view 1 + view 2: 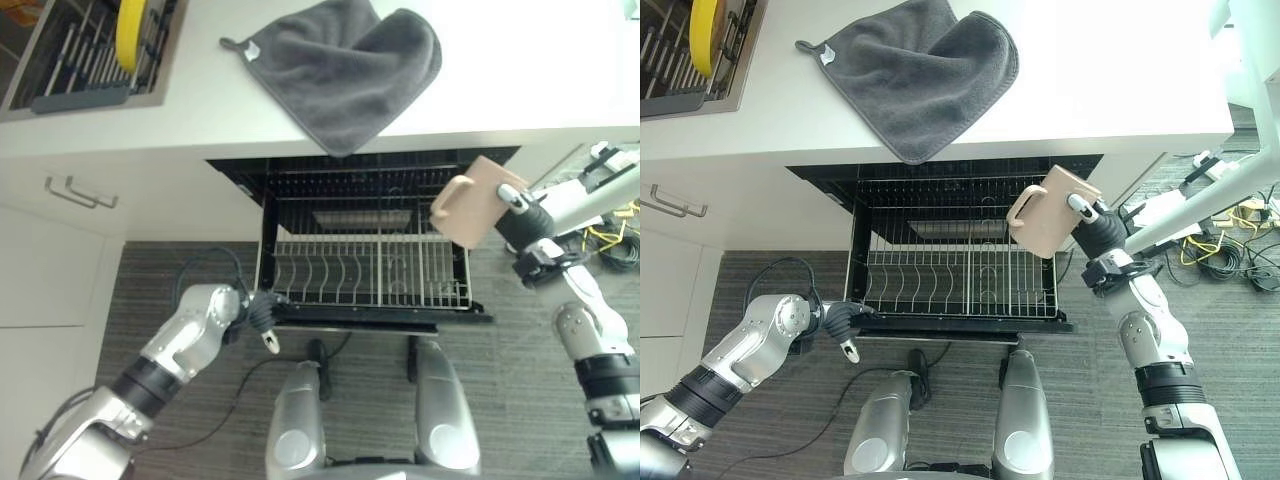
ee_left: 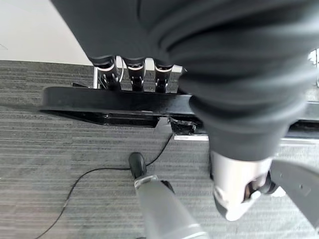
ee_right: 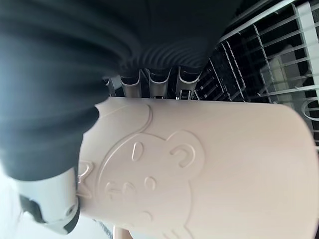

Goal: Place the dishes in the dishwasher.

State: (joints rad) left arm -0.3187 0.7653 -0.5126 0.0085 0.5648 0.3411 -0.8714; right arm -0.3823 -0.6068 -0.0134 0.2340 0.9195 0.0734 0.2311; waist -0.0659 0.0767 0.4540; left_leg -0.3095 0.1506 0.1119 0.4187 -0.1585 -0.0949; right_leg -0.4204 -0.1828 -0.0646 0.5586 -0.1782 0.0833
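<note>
Mug [image 1: 1052,212], pale pink with a bear face embossed on its side, is clamped in my right hand [image 1: 1095,232], fingers wrapped round the body and thumb on the opposite side, handle pointing left. It hangs above the right end of the pulled-out dishwasher rack [image 1: 960,280], not yet touching the wires. My left hand [image 1: 843,323] is at the near left corner of the rack's black front edge [image 2: 114,102], fingers spread open and not holding that edge. On the counter [image 1: 520,70] beyond lie a grey cloth [image 1: 340,65] and, far left, a drying rack [image 1: 90,50] with a yellow plate [image 1: 130,30]. Step in hand, as I judge it: loading the mug. Next move calls for lowering it into the right part of the rack, probably mouth down between the tines, then loosening my fingers.
</note>
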